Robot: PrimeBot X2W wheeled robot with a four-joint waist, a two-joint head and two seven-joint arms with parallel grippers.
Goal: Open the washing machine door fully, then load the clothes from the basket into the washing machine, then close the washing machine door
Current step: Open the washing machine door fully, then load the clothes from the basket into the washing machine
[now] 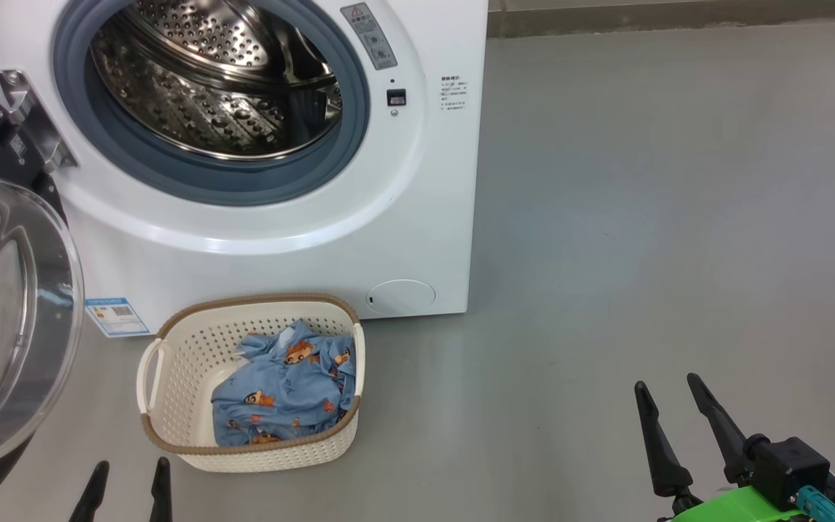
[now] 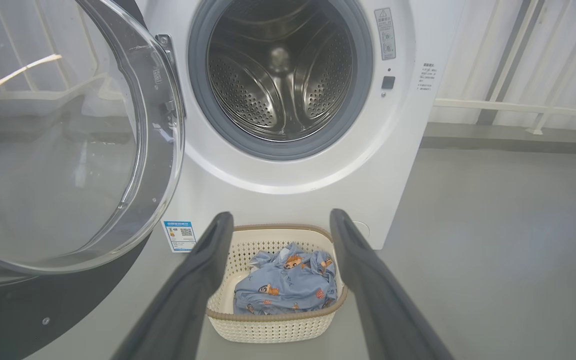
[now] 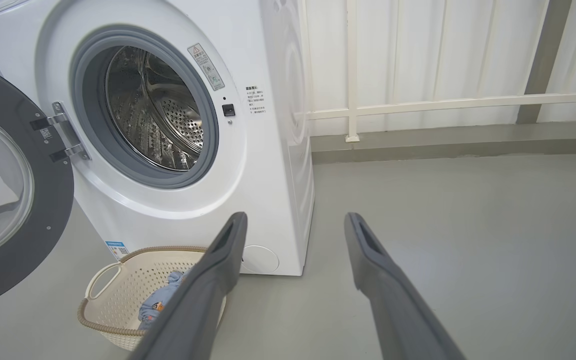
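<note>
1. Down on the floor, just in front of the washing machine: the basket, upright, with the clothes bundled toward its right side. Steel drum bare, so loading judged not yet begun.
2. Left gripper: spread as wide as it goes, holding nothing, low and near the basket's front-left corner; in the left wrist view, its 2 fingers framing the basket. Right gripper: equally wide, equally empty, well apart to the right above the grey floor.
3. Might pinch just 1 loose fold of the soft bundle; then likely to lift a sleeve while leaving the rest trailing or slipping back.
4. Might close on the perforated wall or brown rim along with the fabric; light plastic, so probably dragged or tipped, spilling clothes.
5. Washing machine door swung out to the left, its glass bowl just beside the left arm's likely path from basket to drum; could be bumped on the way up and nudged back toward the opening.
6. Could leave cloth draped over the grey-blue gasket; would then be trapped at closing and keep the door from latching.
7. Could scrape fingertips on the drum's lip by reaching in too low or too steeply.
8. No second hold ready with the right gripper so far off; a sagging garment on a 1-arm carry could drop short of the opening.
</note>
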